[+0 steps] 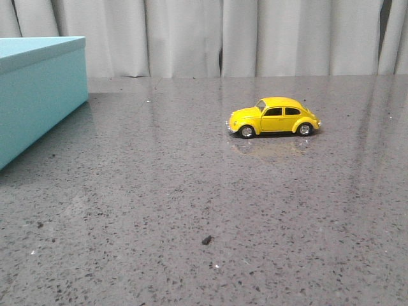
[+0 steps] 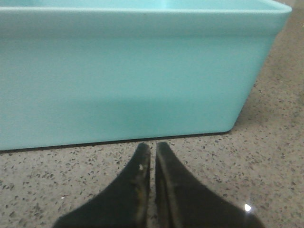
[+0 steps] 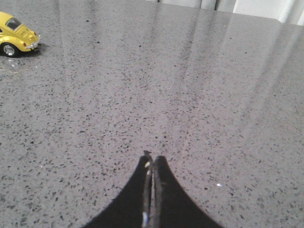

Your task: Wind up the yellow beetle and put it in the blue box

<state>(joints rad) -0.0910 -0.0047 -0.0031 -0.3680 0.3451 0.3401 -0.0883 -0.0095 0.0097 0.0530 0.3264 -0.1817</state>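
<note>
Task not started, by look of it: yellow beetle [image 1: 274, 117] sits on four wheels mid-table, right of centre, untouched. Blue box [image 1: 39, 92] at far left, well apart from car; no lid on. Left tool [image 2: 153, 156] pressed together, empty, just before box wall. Right tool [image 3: 152, 166] pressed together, empty, car off to its side. Winding, storing both left. Table [image 1: 191, 210] bare between car and box; one dark speck [image 1: 206, 240] near front.

We see a polished, grey speckled stone-like surface [image 1: 191, 210] that mirrors the glossy yellow beetle [image 1: 274, 116] with its shiny silver hubcaps. The blue box [image 2: 133, 76] looks smooth and matt. Behind hangs pale folded cloth [image 1: 223, 38].
</note>
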